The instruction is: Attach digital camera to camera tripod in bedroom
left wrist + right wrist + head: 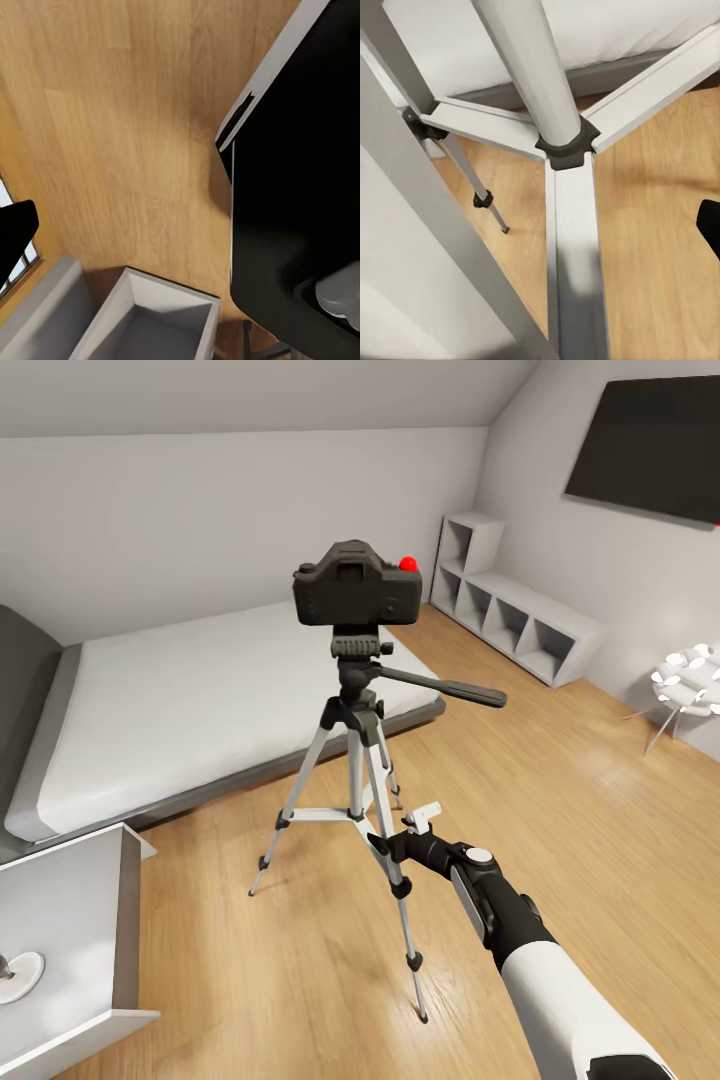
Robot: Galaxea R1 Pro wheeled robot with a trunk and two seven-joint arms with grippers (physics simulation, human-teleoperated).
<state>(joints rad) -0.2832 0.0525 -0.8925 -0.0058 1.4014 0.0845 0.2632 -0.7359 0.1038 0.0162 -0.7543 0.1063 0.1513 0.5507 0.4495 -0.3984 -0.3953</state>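
- Head view shows the digital camera [358, 592], black with a red dot at its top right, sitting upright on the black pan head of the camera tripod [358, 760], at the middle of the scene.
- A long black handle [445, 688] sticks out from the pan head toward the right.
- Three silver legs spread down from the head to the light wood floor [560, 800], joined partway down by silver braces around a centre column.
- In the right wrist view the centre column [526, 71] and its black brace collar [566, 148] are very close, with one far leg's black foot [484, 200] resting on the floor.
- The right arm reaches in from the near right, and the right tool [420, 822] sits just beside the near tripod leg, at about brace height.
- Whether the right tool is released or clenched cannot be told; only one black finger shows, and it holds nothing that can be seen.
- In the left wrist view a dark finger tip [13, 232] of the left tool shows at the picture's edge, over bare floor; its state cannot be told.
- Beyond the tripod lies a low grey-framed bed [180, 710] with a white mattress.
- White cube shelves [510, 615] stand against the far right wall, under a dark flat screen [650, 445].
- A small white round stand [690, 680] is at the right edge.
- A white bedside table [60, 930] is at the near left.
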